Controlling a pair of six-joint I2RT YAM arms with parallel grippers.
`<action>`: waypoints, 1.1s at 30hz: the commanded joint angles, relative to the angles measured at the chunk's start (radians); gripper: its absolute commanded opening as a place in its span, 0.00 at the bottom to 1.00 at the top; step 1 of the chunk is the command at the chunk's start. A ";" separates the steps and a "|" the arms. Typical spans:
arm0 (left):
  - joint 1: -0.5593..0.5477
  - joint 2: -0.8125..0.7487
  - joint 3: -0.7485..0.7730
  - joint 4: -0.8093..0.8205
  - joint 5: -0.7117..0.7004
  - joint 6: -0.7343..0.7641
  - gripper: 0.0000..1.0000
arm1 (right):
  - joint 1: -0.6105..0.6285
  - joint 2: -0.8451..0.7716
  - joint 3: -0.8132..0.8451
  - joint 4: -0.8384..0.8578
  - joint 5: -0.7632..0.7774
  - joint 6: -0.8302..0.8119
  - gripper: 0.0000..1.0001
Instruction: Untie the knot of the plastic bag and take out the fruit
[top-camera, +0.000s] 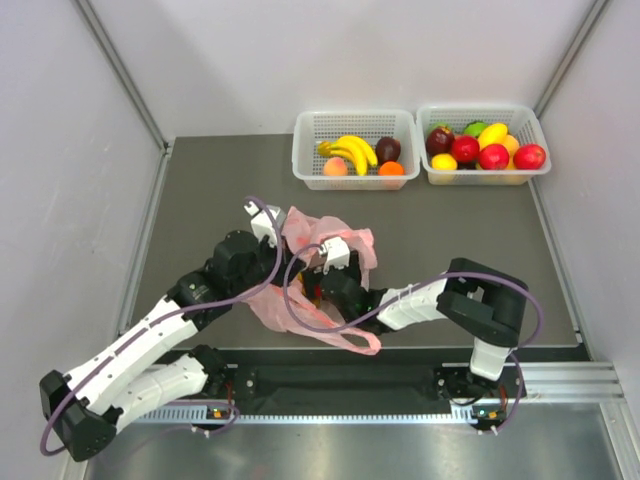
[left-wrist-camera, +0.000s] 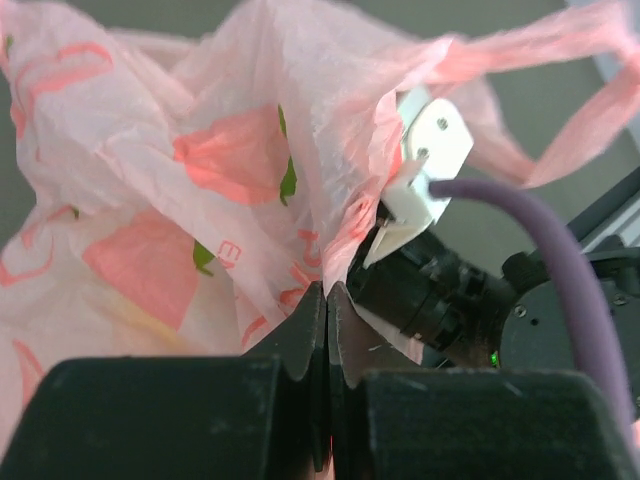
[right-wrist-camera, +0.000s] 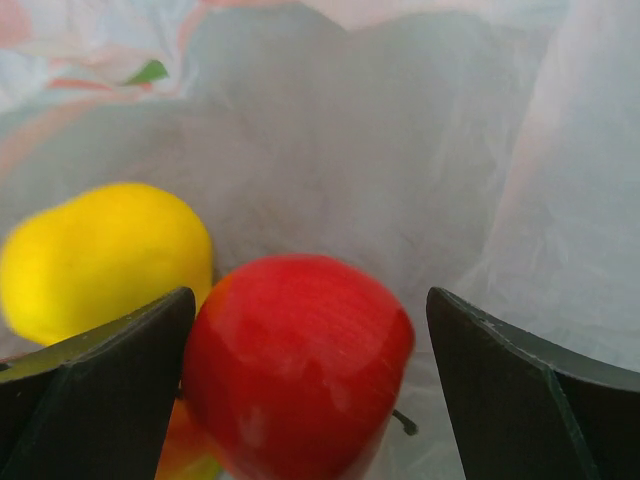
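right wrist view looks inside the bag (right-wrist-camera: 420, 140) — the right claw (right-wrist-camera: 310, 300) stands wide, a finger on either side of a red apple (right-wrist-camera: 300, 370), with a yellow pear (right-wrist-camera: 100, 255) just beside it on the left. left wrist view: the left claw (left-wrist-camera: 327, 300) is pinched tight on a fold of the pink bag. from above, the bag lies crumpled on the table (top-camera: 450, 230) — two baskets (top-camera: 305, 165) of fruit sit side by side at the far edge.

Inside the thin plastic bag (right-wrist-camera: 400, 150), the right gripper (right-wrist-camera: 310, 298) spreads its jaws wide around a red apple (right-wrist-camera: 300, 370). A yellow pear (right-wrist-camera: 105, 255) lies just beside the apple, farther back.
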 joint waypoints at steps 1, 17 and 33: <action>-0.001 -0.022 -0.068 0.053 -0.033 -0.038 0.00 | -0.009 0.046 0.072 -0.069 0.031 0.031 0.98; 0.001 -0.032 -0.091 0.086 -0.162 -0.046 0.00 | -0.038 -0.390 -0.151 -0.134 -0.285 -0.035 0.00; 0.002 0.030 -0.080 0.184 -0.231 -0.059 0.00 | -0.050 -1.099 -0.133 -0.544 -0.928 -0.137 0.00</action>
